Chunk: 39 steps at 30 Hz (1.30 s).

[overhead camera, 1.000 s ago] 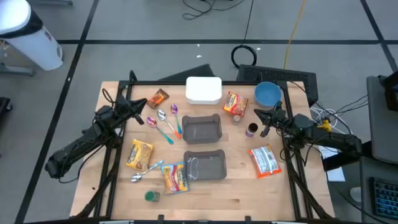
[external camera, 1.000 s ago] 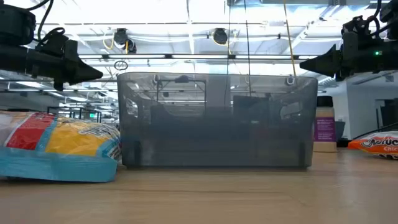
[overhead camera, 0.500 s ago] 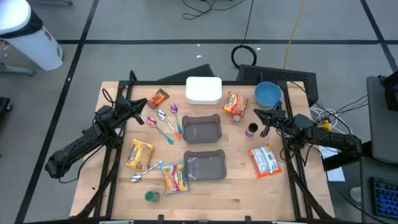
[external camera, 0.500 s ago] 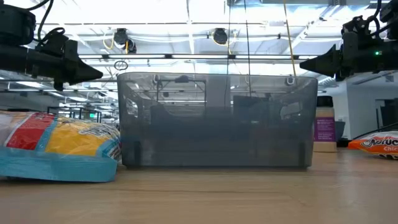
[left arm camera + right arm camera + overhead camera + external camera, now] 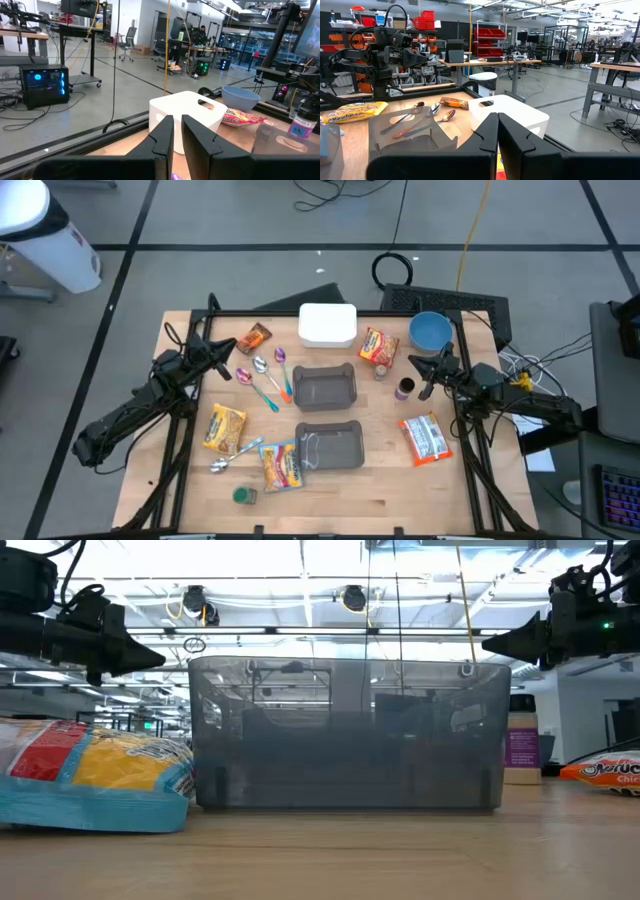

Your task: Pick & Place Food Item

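Several noodle packets lie flat on the wooden table (image 5: 400,500): one at the left (image 5: 225,427), one near the front (image 5: 282,466), one at the back (image 5: 378,346) and one at the right (image 5: 424,438). A small snack bar (image 5: 256,337) lies at the back left. Two grey containers (image 5: 324,388) (image 5: 331,445) stand in the middle. My left gripper (image 5: 232,345) hovers level over the table's left side, its fingers (image 5: 165,130) all but together with nothing between them. My right gripper (image 5: 412,361) hovers level over the right side, shut and empty.
A white box (image 5: 328,324) and a blue bowl (image 5: 430,331) stand at the far edge. Spoons (image 5: 262,376) lie left of the far container. A purple-labelled jar (image 5: 404,388) stands near my right gripper; a green-lidded jar (image 5: 244,495) at the front left.
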Each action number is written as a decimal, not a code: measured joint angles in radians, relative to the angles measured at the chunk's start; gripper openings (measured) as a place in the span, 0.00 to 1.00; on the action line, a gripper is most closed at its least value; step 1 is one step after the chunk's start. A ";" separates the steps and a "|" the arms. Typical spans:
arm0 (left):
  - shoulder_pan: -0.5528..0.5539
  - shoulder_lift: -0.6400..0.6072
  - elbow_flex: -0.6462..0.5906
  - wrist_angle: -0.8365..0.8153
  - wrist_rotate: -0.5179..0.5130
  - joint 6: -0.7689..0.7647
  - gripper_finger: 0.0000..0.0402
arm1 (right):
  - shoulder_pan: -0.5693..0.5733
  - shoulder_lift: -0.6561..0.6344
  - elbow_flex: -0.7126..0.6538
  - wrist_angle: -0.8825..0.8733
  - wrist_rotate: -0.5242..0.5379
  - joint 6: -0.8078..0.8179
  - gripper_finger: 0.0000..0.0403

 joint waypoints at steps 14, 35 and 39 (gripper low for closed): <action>0.000 0.000 0.000 0.000 0.000 0.000 0.10 | 0.000 0.000 0.000 0.006 -0.003 0.093 0.00; 0.000 0.000 0.000 0.000 0.000 0.000 0.10 | 0.000 0.638 0.411 0.450 -0.266 0.164 0.00; 0.000 0.001 0.000 0.000 0.000 0.000 0.10 | 0.000 0.872 0.572 0.543 -0.257 0.192 0.00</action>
